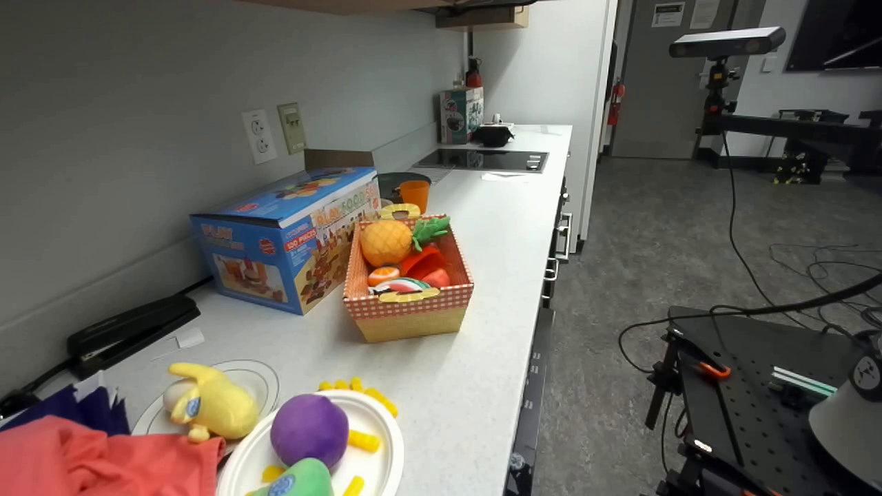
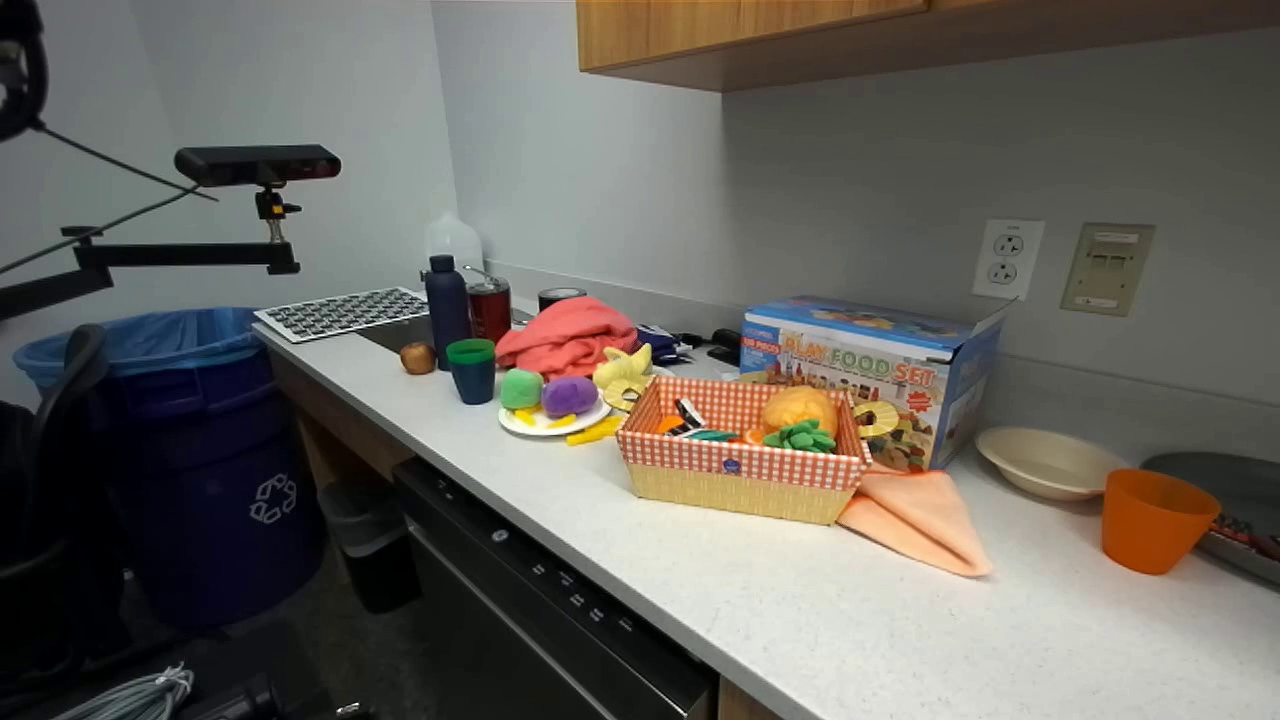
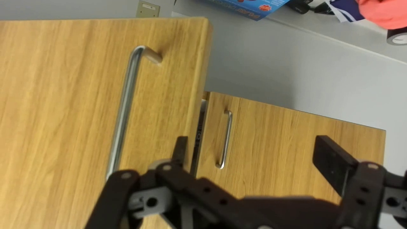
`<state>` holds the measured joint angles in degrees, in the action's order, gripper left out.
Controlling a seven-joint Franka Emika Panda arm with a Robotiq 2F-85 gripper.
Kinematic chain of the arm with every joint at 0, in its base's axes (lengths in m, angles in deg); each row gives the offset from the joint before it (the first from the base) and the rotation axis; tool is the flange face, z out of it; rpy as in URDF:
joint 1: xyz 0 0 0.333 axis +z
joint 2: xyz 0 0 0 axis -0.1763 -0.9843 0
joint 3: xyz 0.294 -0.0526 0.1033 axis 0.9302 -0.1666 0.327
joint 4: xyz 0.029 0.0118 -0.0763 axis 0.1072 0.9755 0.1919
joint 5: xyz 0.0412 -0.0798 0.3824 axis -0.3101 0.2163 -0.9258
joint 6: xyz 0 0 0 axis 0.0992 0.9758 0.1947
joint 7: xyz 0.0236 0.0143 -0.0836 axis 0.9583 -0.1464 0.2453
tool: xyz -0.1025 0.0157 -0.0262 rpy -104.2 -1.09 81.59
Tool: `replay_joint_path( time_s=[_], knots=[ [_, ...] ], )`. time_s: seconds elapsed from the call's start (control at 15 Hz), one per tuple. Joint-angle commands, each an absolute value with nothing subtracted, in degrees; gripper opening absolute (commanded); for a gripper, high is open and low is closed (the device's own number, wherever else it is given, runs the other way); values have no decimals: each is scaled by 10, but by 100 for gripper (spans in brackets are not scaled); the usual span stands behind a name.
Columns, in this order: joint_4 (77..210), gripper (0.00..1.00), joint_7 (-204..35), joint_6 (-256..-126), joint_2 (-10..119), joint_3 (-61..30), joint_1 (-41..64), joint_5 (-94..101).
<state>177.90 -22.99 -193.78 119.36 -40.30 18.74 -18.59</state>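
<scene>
Notably, the cabinet door (image 3: 73, 95) stands ajar, its bar handle (image 3: 125, 105) on the outer face. The gripper (image 3: 252, 146) is extended toward it, jaws spread wide: one beside the door's free edge (contact cannot be told), the other before the neighbouring door (image 3: 279, 146).
</scene>
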Motion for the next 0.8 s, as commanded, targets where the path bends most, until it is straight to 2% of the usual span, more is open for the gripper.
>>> replay_joint_path(
  time_s=[0.0, 0.73],
  knots=[
    [1777, 100, -232, -1938, 1192, -405, 190, -183],
    [1768, 100, -241, -1985, 1141, -431, 212, -211]
  ],
)
